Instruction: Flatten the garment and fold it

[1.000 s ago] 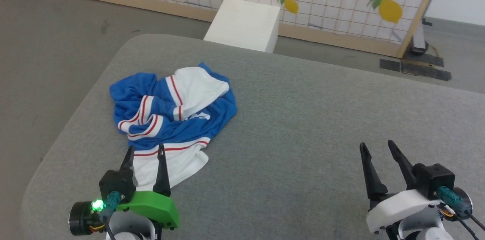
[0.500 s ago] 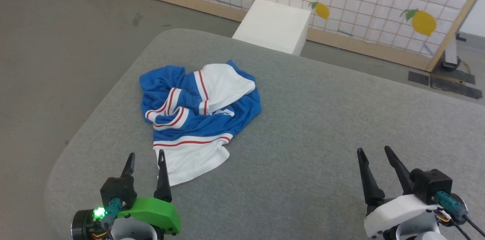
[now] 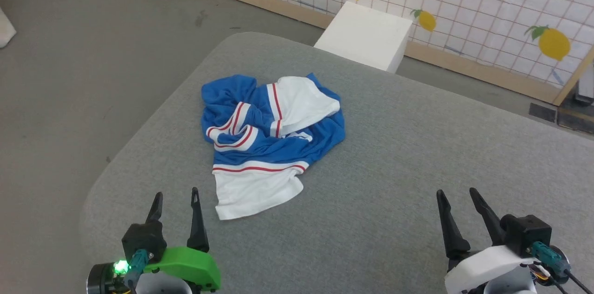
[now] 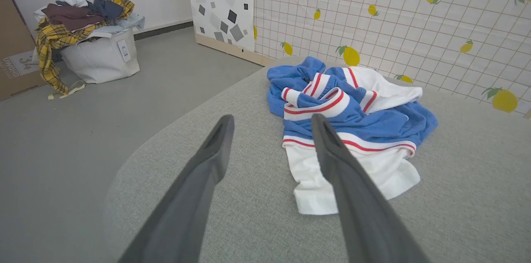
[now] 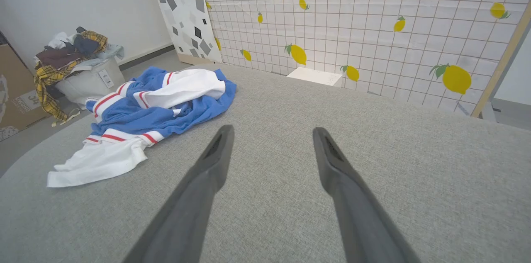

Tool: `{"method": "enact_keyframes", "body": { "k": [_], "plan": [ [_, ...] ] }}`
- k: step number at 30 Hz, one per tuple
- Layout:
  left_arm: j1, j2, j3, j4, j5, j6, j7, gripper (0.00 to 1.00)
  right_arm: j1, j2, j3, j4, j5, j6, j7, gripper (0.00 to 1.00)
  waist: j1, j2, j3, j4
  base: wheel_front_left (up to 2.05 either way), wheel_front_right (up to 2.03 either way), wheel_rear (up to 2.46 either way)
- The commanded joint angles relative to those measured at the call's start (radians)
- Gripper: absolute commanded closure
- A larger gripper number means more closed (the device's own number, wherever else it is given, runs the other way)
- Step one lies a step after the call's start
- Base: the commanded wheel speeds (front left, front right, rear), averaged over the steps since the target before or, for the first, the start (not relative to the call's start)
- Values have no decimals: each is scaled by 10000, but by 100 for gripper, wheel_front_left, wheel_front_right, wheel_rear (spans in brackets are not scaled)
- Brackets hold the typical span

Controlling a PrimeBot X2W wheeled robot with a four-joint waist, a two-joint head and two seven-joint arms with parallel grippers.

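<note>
The garment (image 3: 271, 141) lies in a crumpled heap on the left half of the table (image 3: 394, 155), nearer the far left corner than the middle, blue folds bunched over striped trim bands and one white panel trailing toward the near edge. The left gripper (image 3: 177, 192) hovers just short of that white panel with its fingers spread wide and nothing between them; the right gripper (image 3: 455, 191) is just as wide and empty, well apart from the cloth over the near right part of the table. Nothing has been flattened yet, so the main hazard is a bad first pinch. The layers overlap so closely that a closing claw could catch two or three at once, and lifting would then raise a knot rather than open the shirt. A grip on the loose white panel alone may only stretch the soft jersey and drag the bundle along. Since the heap sits near the left edge, a pull in that direction could slide part of it over the rounded corner onto the floor (image 3: 93, 53). The table cover looks soft, so fingers pressed too low might snag it along with the fabric. The right arm has the longer reach, and uneven timing between the two could twist the shirt further.
</note>
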Motion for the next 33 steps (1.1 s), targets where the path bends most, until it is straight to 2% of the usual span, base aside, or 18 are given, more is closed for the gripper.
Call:
{"method": "enact_keyframes", "body": {
  "k": [1,26,33],
  "plan": [
    [142,-37,-13,39,-67,111,-101,0,155,3,18,68,129,-10,-84,0,0,0,-4,134,0,0,0],
    [200,-47,-97,155,-335,604,-615,0,356,5,-197,-540,-242,-12,30,0,0,0,42,1161,0,0,0],
    [149,-15,-190,296,-266,617,-757,0,394,5,-238,-631,-176,-13,52,0,0,0,97,1443,0,0,0]
  ]
}}
